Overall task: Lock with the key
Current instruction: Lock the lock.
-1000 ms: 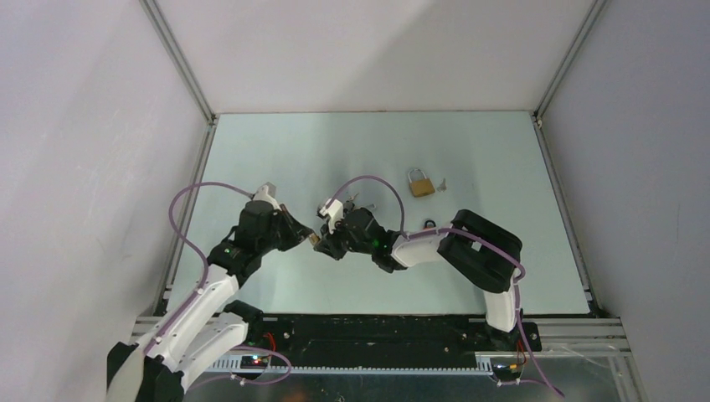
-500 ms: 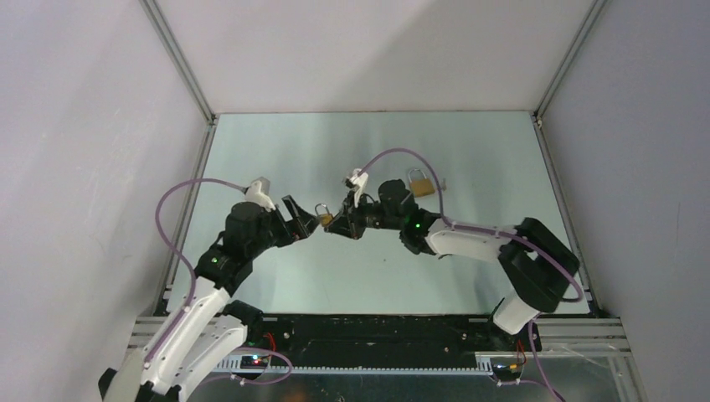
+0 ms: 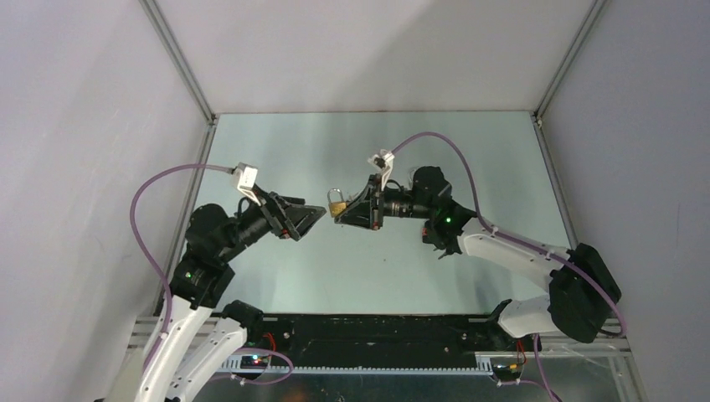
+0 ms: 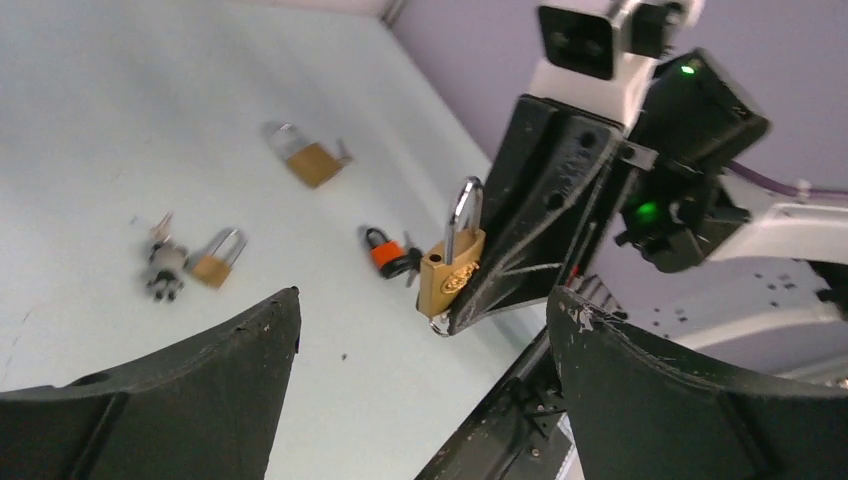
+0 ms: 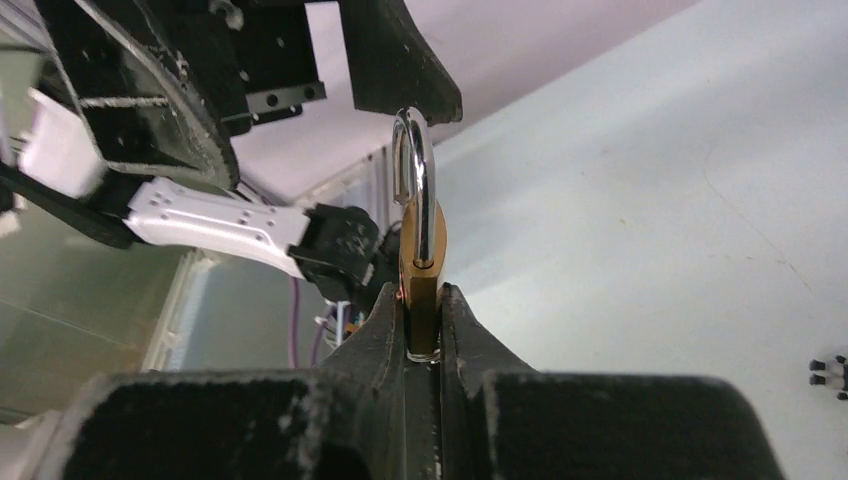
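- The right gripper (image 3: 347, 213) clenches the brass padlock (image 4: 452, 272) upright, aloft over the middle of the table (image 3: 502, 151).
- The left gripper (image 3: 312, 222) gapes just beside it (nothing held).
- Step in hand: passing the padlock. Next, the left gripper needs the brass padlock held by the right gripper.

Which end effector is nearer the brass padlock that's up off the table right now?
Right. The right end effector is shut on the brass padlock, gripping its body with the shackle pointing up. The left end effector is open just short of the padlock, not touching it.
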You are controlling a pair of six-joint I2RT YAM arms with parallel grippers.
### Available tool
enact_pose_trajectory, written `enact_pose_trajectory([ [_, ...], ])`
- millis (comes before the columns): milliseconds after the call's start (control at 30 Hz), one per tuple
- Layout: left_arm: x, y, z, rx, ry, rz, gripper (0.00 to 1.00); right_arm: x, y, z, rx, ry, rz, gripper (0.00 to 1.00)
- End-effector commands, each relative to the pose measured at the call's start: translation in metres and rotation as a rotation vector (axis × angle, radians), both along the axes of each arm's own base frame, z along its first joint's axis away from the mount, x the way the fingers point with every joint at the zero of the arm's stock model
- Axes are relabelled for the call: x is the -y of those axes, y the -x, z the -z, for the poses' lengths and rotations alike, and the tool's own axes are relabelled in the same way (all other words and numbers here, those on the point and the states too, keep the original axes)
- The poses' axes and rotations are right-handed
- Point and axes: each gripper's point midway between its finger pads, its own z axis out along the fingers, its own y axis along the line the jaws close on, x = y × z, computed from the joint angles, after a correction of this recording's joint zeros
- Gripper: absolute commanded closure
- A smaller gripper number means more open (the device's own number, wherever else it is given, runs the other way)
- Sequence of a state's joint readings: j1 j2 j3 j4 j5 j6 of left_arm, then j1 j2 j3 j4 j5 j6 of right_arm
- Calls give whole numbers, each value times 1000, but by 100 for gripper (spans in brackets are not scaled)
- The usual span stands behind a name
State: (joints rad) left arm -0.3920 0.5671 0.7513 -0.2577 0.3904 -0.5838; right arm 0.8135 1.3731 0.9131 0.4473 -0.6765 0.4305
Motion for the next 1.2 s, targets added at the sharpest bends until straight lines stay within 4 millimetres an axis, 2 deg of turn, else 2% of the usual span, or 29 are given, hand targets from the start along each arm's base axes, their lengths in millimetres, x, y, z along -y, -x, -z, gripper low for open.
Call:
enact_pose_trajectory([
  [0,19,22,-56,187,127,162,4,13,18,-64,2,-170,-33,100],
  [33,21,23,-63,221,156,175,4,14,19,-69,-2,-183,-34,100],
  [133,30,18,-68,211,202,194,6,18,26,-94,-30,-263,-35,100],
  [233,44,23,-73,213,224,251,8,20,30,-111,-50,-323,-33,100],
  [333,51,29,-88,238,272,283,9,20,32,-118,-85,-347,-32,100],
  [433,55,28,-94,227,302,281,14,20,36,-121,-92,-357,-42,100],
  [567,61,27,-94,217,318,293,36,18,37,-119,-99,-351,-44,100],
  [633,63,25,-91,204,317,297,56,18,38,-118,-101,-346,-45,100],
  [700,64,25,-88,194,318,298,68,18,38,-116,-100,-339,-44,100],
  [800,63,24,-88,198,319,287,80,18,37,-112,-98,-322,-40,100],
  [900,61,24,-89,210,318,278,98,19,37,-109,-92,-303,-34,100],
  [967,60,24,-90,220,315,275,100,20,37,-104,-83,-276,-26,91],
  [1033,60,25,-91,232,311,274,100,24,42,-98,-50,-241,-41,48],
  [1100,59,26,-91,245,303,276,100,32,39,-94,-3,-204,-16,21],
  [1167,59,28,-89,261,288,288,100,44,33,-92,31,-174,25,12],
])
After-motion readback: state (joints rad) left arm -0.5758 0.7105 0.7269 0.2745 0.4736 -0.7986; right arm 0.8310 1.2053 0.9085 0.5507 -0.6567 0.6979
